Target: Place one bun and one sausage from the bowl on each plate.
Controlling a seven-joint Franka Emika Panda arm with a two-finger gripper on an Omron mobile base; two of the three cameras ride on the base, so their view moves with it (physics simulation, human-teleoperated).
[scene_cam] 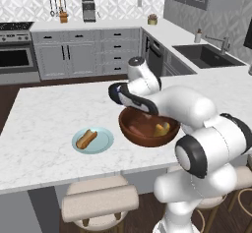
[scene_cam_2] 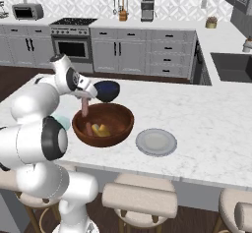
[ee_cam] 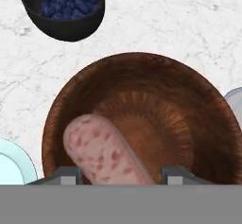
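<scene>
The reddish-brown wooden bowl point(scene_cam: 129, 129) point(scene_cam_2: 118, 124) point(ee_cam: 198, 124) stands on the marble island. A yellow bun point(scene_cam: 162, 129) point(scene_cam_2: 102, 130) lies inside it. My gripper point(scene_cam_2: 84, 99) point(ee_cam: 120, 178) hovers over the bowl's near-left part, shut on a pink speckled sausage point(scene_cam_2: 85, 109) point(ee_cam: 101, 152) that hangs down toward the bowl. A light-blue plate point(scene_cam: 104, 142) point(ee_cam: 12, 164) left of the bowl carries a bun point(scene_cam: 87, 138). A grey plate point(scene_cam_2: 156, 142) point(ee_cam: 235, 98) right of the bowl is bare.
A small dark blue bowl point(scene_cam_2: 107, 90) point(ee_cam: 64, 8) of blueberries stands just behind the wooden bowl. Padded stools point(scene_cam: 98, 202) point(scene_cam_2: 140, 197) line the island's near edge. A sink point(scene_cam: 206, 55) lies in the counter to the right.
</scene>
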